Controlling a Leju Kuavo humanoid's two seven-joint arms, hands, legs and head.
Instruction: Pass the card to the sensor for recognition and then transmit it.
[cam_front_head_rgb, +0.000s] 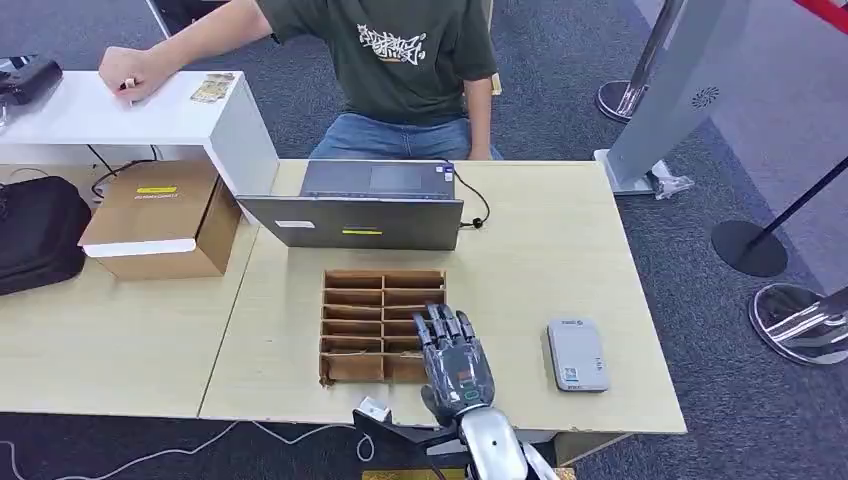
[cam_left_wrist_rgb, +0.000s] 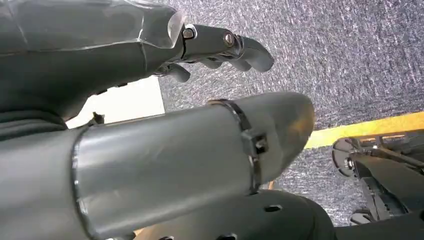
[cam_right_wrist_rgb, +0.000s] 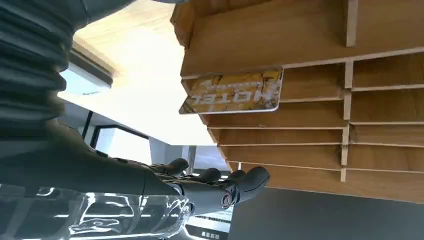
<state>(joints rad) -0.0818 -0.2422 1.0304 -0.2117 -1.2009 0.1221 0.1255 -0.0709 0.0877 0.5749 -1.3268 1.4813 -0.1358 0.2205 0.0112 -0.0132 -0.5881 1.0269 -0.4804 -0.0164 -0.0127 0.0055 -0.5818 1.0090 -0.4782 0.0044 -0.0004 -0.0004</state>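
A yellow hotel card (cam_right_wrist_rgb: 232, 92) stands in one slot of the wooden slotted rack (cam_right_wrist_rgb: 310, 40), sticking out past the divider edge. My right hand (cam_front_head_rgb: 455, 360) hovers over the near right part of the rack (cam_front_head_rgb: 352, 300) with its fingers stretched out, holding nothing. In the right wrist view its fingers (cam_right_wrist_rgb: 210, 187) lie a short way from the card and do not touch it. The grey card sensor (cam_front_head_rgb: 578, 353) lies flat on the table to the right of the rack. My left hand (cam_left_wrist_rgb: 150, 125) hangs beside the table over the carpet, holding nothing.
A grey laptop (cam_front_head_rgb: 360, 215) stands just behind the rack, with a person seated beyond it. A cardboard box (cam_front_head_rgb: 160, 220), a black bag (cam_front_head_rgb: 35, 230) and a white shelf (cam_front_head_rgb: 130, 115) bearing another card (cam_front_head_rgb: 213, 87) are to the left. Stanchion bases (cam_front_head_rgb: 800, 320) stand on the right floor.
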